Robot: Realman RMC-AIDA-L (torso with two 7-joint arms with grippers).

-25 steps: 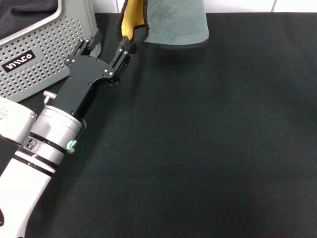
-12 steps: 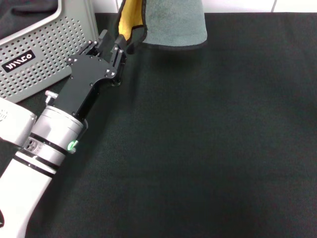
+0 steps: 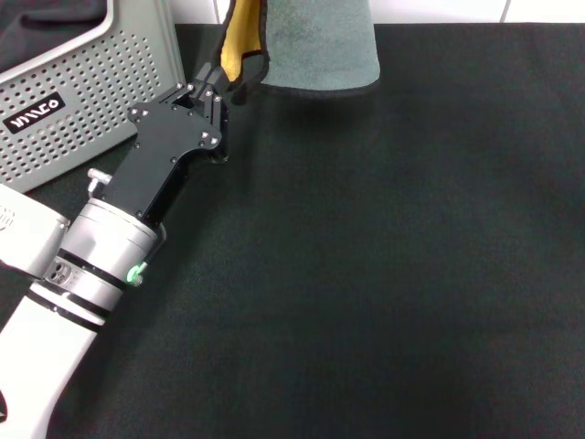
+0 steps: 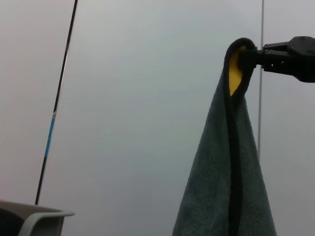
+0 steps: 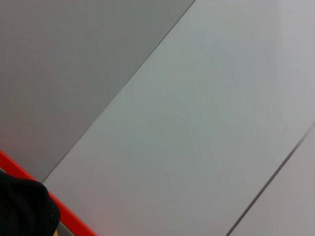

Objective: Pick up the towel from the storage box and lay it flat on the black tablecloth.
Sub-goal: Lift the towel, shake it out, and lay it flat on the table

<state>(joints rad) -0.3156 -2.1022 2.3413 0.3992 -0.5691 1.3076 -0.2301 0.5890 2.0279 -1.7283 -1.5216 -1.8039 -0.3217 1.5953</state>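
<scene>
Over the black tablecloth (image 3: 384,256) the soft, light towel (image 3: 311,46) hangs limp just beyond the left gripper (image 3: 219,80), whose fingers look pinched on its folded black border, a good place to hold.

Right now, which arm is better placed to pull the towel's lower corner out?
Left: its end effector pinches the hanging towel by its lower corner above the black tablecloth; the right end effector holds the top.
</scene>
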